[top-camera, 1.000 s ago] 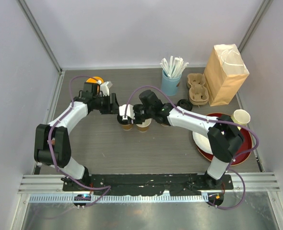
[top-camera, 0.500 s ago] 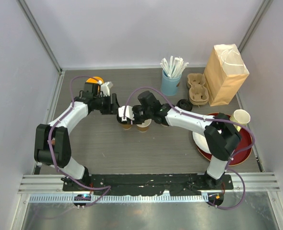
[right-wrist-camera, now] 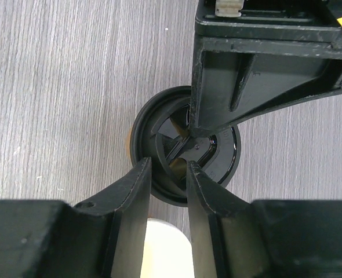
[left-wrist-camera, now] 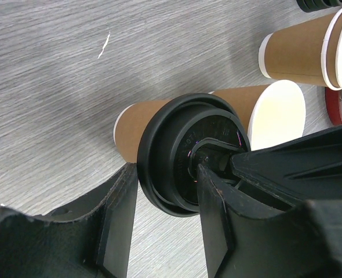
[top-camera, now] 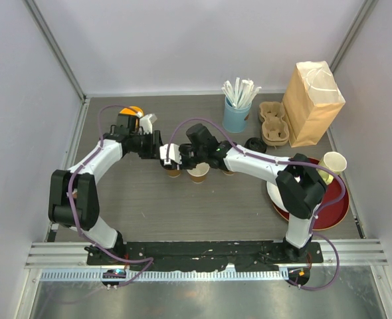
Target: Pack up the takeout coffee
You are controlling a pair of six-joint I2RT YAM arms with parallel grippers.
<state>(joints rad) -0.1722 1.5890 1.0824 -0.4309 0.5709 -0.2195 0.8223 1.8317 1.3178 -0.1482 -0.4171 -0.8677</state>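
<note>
Grey wood-grain table (top-camera: 136, 199) fills the floor of the scene, with pale walls around it. Near the middle of the top view a kraft cup (left-wrist-camera: 133, 130) stands upright with a black lid (left-wrist-camera: 171, 145) on it. An open kraft cup (left-wrist-camera: 281, 113), white inside, stands just beside it. The left gripper (left-wrist-camera: 167, 171) has its fingers partly apart at the two sides of the lid. The right gripper (right-wrist-camera: 168, 165) hangs over the same lid with a narrow gap between its fingers. Whether either one really clamps the lid, I cannot tell. The lid carries raised lettering, too small to read.
</note>
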